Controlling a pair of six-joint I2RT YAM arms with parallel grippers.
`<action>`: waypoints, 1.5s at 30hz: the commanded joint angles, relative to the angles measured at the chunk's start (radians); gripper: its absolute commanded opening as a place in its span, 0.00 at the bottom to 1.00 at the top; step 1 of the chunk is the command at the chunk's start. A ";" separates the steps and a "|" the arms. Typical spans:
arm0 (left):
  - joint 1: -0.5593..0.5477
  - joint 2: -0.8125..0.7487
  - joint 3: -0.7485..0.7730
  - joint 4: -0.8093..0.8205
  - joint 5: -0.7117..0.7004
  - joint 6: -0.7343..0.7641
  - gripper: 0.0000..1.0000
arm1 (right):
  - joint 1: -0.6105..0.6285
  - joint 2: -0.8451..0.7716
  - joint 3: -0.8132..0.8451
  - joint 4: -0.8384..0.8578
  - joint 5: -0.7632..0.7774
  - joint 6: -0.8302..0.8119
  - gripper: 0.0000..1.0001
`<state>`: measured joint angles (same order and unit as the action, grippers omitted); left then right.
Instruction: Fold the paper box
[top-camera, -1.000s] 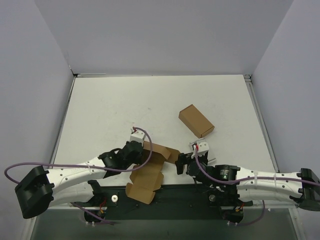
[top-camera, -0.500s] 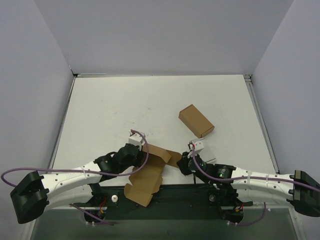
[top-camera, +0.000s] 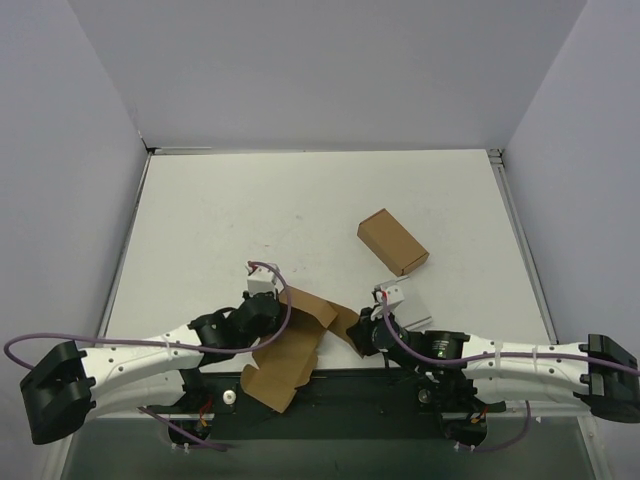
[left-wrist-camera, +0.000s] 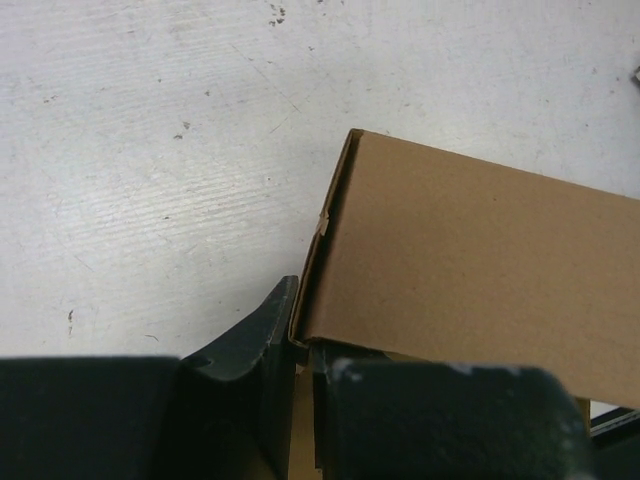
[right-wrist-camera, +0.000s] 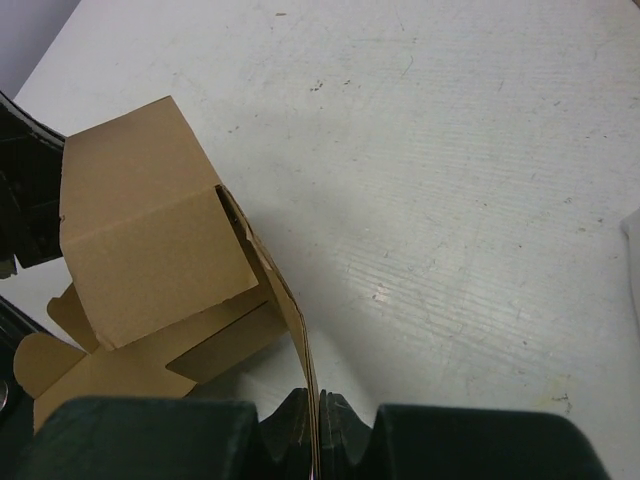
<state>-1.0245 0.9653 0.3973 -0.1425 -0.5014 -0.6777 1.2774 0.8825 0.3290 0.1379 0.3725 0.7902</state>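
Currently the paper box (top-camera: 292, 358) is a half-formed sheet of brown card. One panel is raised into a corner and the loose flaps trail over the near edge of the table (top-camera: 230, 210). It sits well short of the oblong brown carton (top-camera: 392, 241), on the side nearer the arm bases and off toward the left arm.

In the left wrist view the raised panel (left-wrist-camera: 480, 265) fills the right half of the frame. Its folded edge runs down into the left gripper (left-wrist-camera: 300, 400), whose dark fingers (left-wrist-camera: 255, 355) are clamped on the card from either side. In the right wrist view the box (right-wrist-camera: 150, 230) shows a closed corner with a thin flap sweeping down from it. The right gripper (right-wrist-camera: 318, 425) pinches that flap edge-on between tightly closed fingertips.

From above, both arms lie low and stretched inward from their bases. The forearms are almost flat along the table's front edge, and the wrists meet at the sheet from opposite sides. The left gripper (top-camera: 272, 318) is farther from the carton than the right gripper (top-camera: 358, 335), which sits just on the near side of it. Purple cables loop over each arm.
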 joint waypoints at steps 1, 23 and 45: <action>0.017 0.038 0.061 -0.129 -0.293 -0.128 0.00 | 0.039 0.006 0.063 -0.205 0.109 0.078 0.00; -0.132 0.128 0.078 -0.066 -0.327 -0.062 0.00 | 0.063 -0.140 0.125 -0.363 0.167 0.083 0.69; -0.313 0.279 0.127 -0.166 -0.468 -0.220 0.00 | -0.127 0.114 0.206 0.115 -0.176 0.282 0.67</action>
<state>-1.3151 1.2213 0.4931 -0.2398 -0.9653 -0.8402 1.1748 0.9771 0.5392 0.1154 0.2375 1.0306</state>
